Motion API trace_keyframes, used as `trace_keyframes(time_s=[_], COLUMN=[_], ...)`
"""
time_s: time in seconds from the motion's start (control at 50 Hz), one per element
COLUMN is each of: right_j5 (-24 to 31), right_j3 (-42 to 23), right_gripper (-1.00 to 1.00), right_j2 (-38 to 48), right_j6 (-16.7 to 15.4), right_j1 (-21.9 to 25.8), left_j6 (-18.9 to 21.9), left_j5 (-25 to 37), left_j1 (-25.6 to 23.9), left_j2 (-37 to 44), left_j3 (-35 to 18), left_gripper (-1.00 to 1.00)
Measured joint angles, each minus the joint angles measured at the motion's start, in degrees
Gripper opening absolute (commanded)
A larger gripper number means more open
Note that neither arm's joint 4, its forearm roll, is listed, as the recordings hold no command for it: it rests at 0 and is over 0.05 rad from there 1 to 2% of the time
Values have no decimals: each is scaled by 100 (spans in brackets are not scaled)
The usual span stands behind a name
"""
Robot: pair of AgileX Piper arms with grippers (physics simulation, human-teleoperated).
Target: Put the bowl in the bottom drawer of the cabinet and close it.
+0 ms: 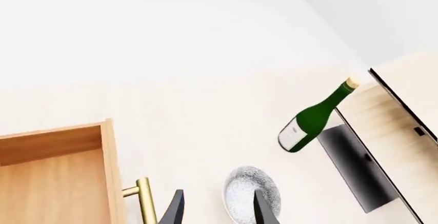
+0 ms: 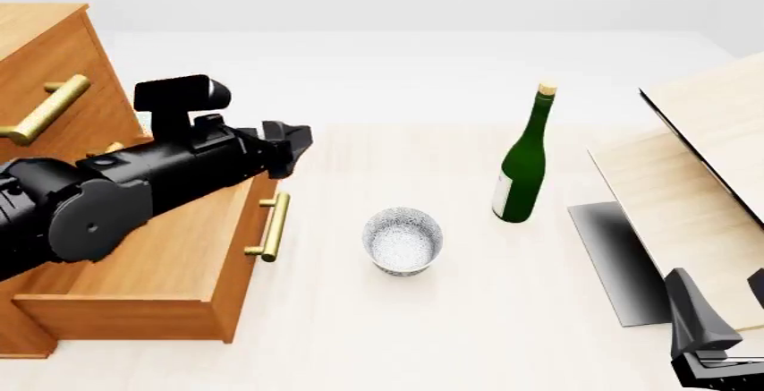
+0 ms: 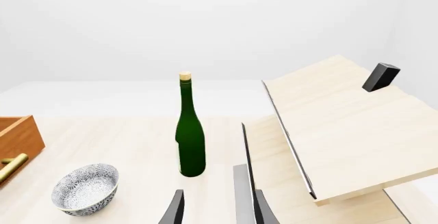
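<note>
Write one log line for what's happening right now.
bottom drawer: open | bowl: on table, outside | left gripper: open, empty | right gripper: open, empty

Setting was a rendered test scene, not a real room: blank white backdrop with no walls, windows or fittings. A plain white worktop point(image 2: 478, 319) carried household props, namely an orange-brown cabinet point(image 2: 48, 51) with brass handles, a green bottle point(image 2: 523, 172), a speckled bowl point(image 2: 403, 241) and pale wooden boards point(image 2: 704, 158). Surfaces looked flat and uniformly lit.

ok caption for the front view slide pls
Left arm's tool above the open bottom drawer; speckled bowl waits on the table beside a green bottle.
</note>
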Motion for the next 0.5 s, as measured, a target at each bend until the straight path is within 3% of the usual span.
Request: trace_keyframes(time_s=[0.22, 0.5], right_j5=[0, 1], right_j3=[0, 0], right_gripper=[100, 100], right_j2=[0, -1], right_j6=[0, 0], right_j1=[0, 0], left_j6=[292, 346], left_j5=[-203, -357], left_j1=[-164, -292], left_j2=[265, 578], left_j3=[74, 104], left_gripper=[100, 100])
